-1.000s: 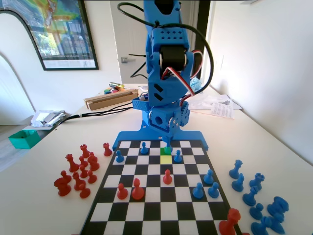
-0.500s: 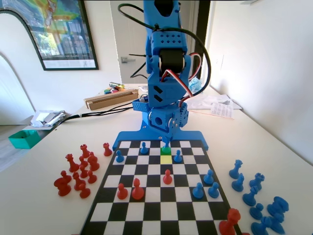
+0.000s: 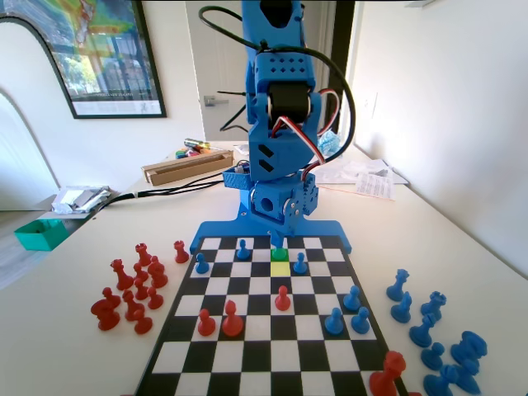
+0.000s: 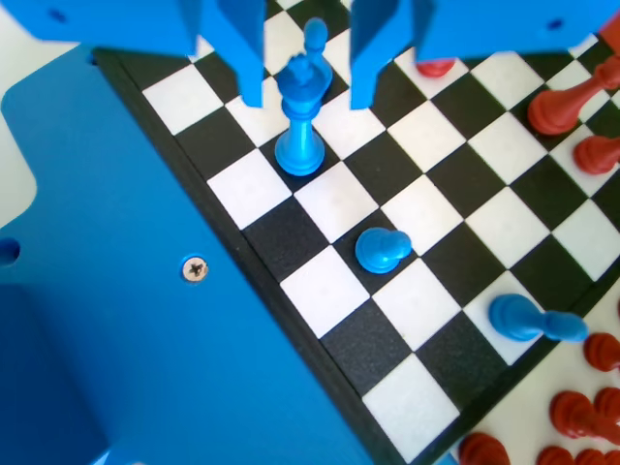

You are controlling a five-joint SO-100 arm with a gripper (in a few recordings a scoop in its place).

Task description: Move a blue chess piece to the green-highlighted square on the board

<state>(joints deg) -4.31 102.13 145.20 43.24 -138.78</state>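
Where the fixed view looked along the board (image 3: 264,330), the green-highlighted square (image 3: 280,255) lay near the far rim, mostly clear of the low gripper (image 3: 278,244); a yellow square (image 3: 280,269) adjoined it, blue pawns (image 3: 300,263) flanking. Wrist view: blue chess piece (image 4: 302,116), slim, crowned, upright on a black square, stood between parted jaws, neither touching. Two blue pawns (image 4: 382,249) stood nearby; red pieces (image 4: 567,105) at right.

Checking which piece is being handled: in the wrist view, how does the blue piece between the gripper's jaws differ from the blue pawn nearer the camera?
The tall blue piece has a slim stem and ornate top and stands between the open gripper jaws; the blue pawn is shorter, round-headed and stands free of the gripper. Both are blue, upright and on the board.
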